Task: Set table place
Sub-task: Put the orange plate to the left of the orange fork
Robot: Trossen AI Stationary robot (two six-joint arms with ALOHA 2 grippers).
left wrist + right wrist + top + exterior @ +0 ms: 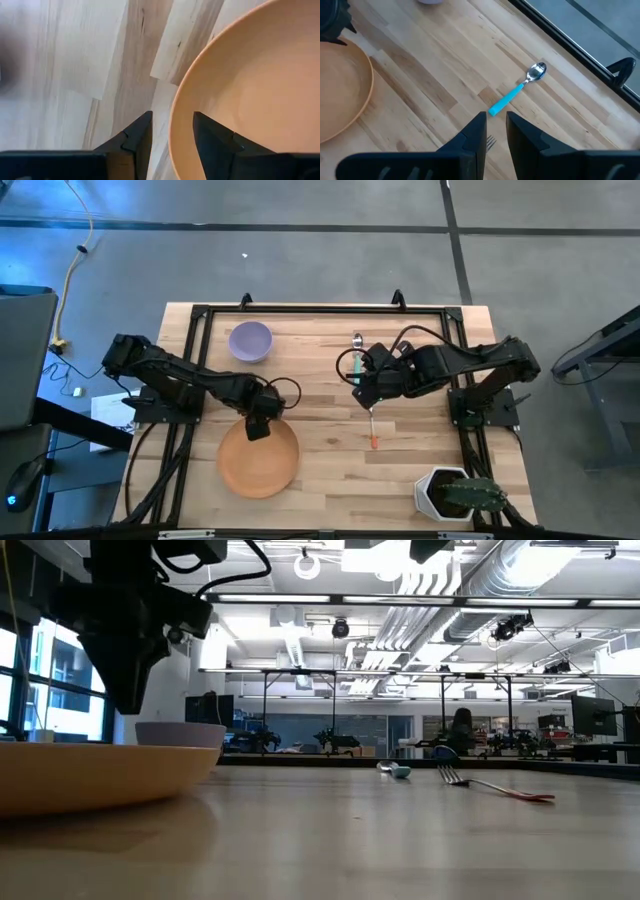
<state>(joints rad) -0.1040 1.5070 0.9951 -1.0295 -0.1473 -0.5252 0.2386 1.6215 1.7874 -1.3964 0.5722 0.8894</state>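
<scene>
Now our left gripper [170, 135] straddles the round orange plate's [262, 467] rim, fingers apart, ready to grip; our right gripper [495, 131] hovers slightly parted above the orange-handled metal fork [372, 424].

Bright overhead ceiling lights [300, 600], soft shadows on table [330, 440], low view foreground blurry.

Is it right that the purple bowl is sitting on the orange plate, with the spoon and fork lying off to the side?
Not quite. The high view shows the bowl standing on the bare table, apart from the plate, nearer the far edge. The spoon and fork do lie off to the side.
</scene>
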